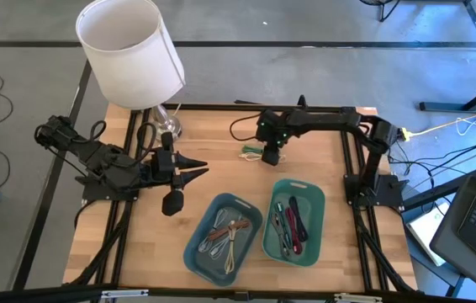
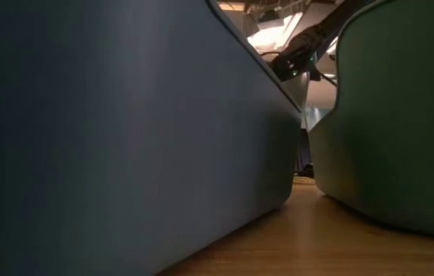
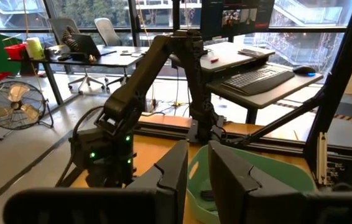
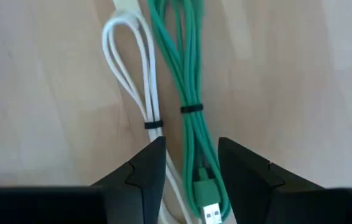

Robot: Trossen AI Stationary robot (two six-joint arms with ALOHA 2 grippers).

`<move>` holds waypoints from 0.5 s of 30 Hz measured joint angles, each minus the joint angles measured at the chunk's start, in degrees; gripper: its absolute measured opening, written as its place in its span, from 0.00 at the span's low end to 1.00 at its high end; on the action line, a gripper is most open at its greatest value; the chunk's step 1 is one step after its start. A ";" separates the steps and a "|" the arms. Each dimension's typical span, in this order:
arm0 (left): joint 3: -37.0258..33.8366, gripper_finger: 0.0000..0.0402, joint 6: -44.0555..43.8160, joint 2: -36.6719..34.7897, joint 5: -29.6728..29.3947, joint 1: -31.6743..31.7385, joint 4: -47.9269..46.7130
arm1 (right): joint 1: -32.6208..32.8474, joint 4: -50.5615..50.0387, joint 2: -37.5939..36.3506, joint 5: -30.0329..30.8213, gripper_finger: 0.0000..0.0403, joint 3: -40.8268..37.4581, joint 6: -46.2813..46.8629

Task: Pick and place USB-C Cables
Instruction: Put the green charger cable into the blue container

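Note:
A green bundled cable (image 4: 188,81) and a white one (image 4: 142,81) lie side by side on the wood at the table's far middle (image 1: 250,152). My right gripper (image 1: 270,154) is over their near ends and open. In the right wrist view (image 4: 191,165) its fingers stand on either side of the green cable's plug end, and the white cable runs under one finger's edge; I cannot tell whether they touch. My left gripper (image 1: 203,169) waits open at the table's left, pointing right. Several cables lie in the blue tray (image 1: 221,236) and in the green tray (image 1: 294,220).
A table lamp with a white shade (image 1: 129,50) stands at the far left corner. The two trays sit side by side at the near middle and fill the low view with their walls (image 2: 125,138) (image 2: 401,115). Bare wood lies between the cables and the trays.

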 joint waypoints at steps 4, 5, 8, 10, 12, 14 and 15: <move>0.00 0.14 -0.61 0.00 0.01 0.00 0.00 | -0.30 0.60 1.73 0.02 0.37 0.02 -0.40; 0.00 0.14 -0.78 0.00 0.02 0.00 0.00 | -0.30 0.89 2.17 0.15 0.37 0.02 -0.85; 0.00 0.14 -0.83 0.00 0.02 -0.02 0.00 | -0.30 2.10 3.52 0.17 0.37 0.04 -1.28; 0.00 0.14 -0.85 0.00 0.02 -0.02 0.00 | -0.26 2.55 4.39 0.13 0.37 0.07 -1.28; 0.00 0.14 -0.84 0.00 0.02 -0.02 0.00 | -0.28 2.64 4.95 0.07 0.36 0.11 -1.31; 0.00 0.14 -0.85 0.00 0.02 0.00 0.00 | -0.28 2.74 5.24 0.18 0.34 0.18 -1.31; 0.00 0.14 -0.85 0.00 0.02 -0.01 0.00 | -0.28 2.83 5.34 0.44 0.31 0.20 -1.33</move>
